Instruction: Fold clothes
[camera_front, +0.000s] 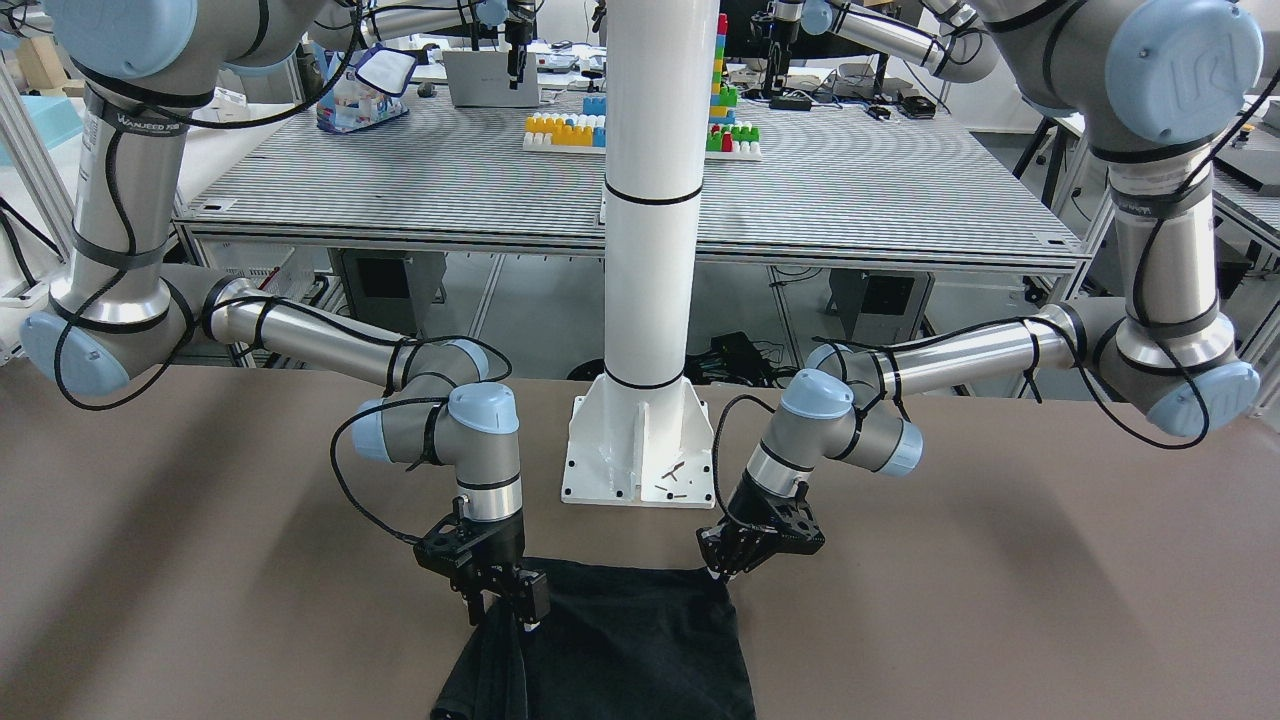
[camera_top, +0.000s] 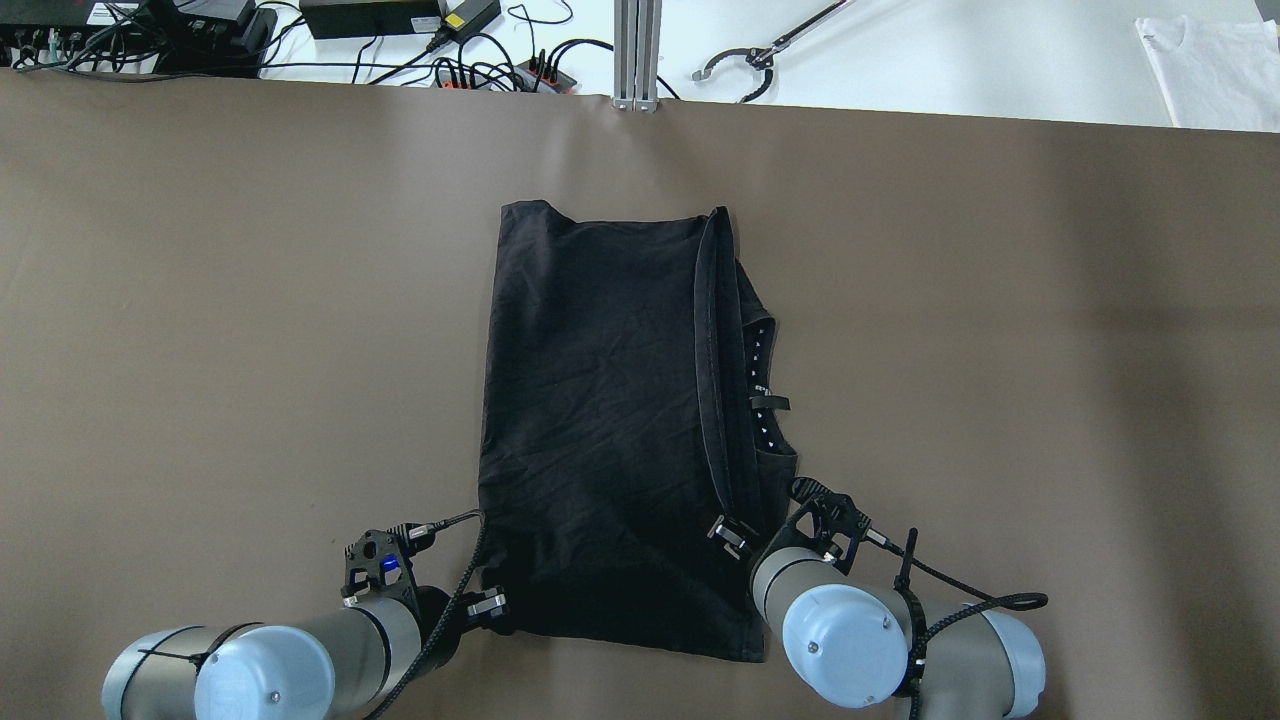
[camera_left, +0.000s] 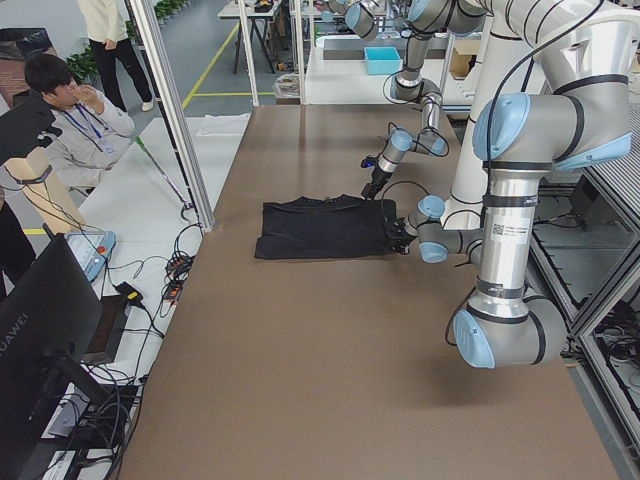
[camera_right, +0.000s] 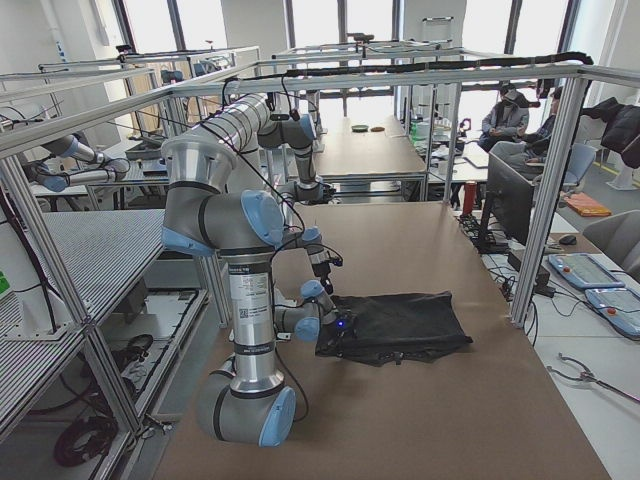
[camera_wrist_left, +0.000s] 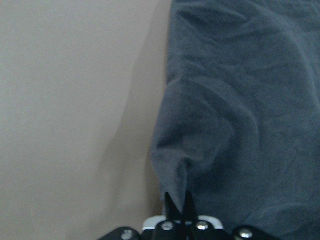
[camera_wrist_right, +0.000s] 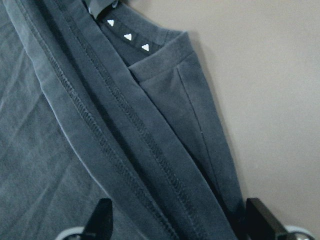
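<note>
The black garment (camera_top: 600, 420) lies flat on the brown table (camera_top: 200, 300), with a hem strip folded over along its right side. Its white, red-striped print is hidden; only small white triangles on the neck tape (camera_wrist_right: 127, 36) show. My left gripper (camera_top: 487, 605) is shut and pinches the garment's near-left corner, as the left wrist view (camera_wrist_left: 176, 207) shows. My right gripper (camera_top: 730, 535) is open, and its fingers straddle the folded hem edge (camera_wrist_right: 150, 150) at the near-right corner. In the front-facing view the left gripper (camera_front: 722, 572) is at the right and the right gripper (camera_front: 520, 605) at the left of the garment (camera_front: 620, 640).
The white pole's base (camera_front: 640, 450) stands just behind the garment's near edge, between both arms. Cables and power bricks (camera_top: 400, 30) line the far table edge. A seated operator (camera_left: 70, 120) is beyond that far side.
</note>
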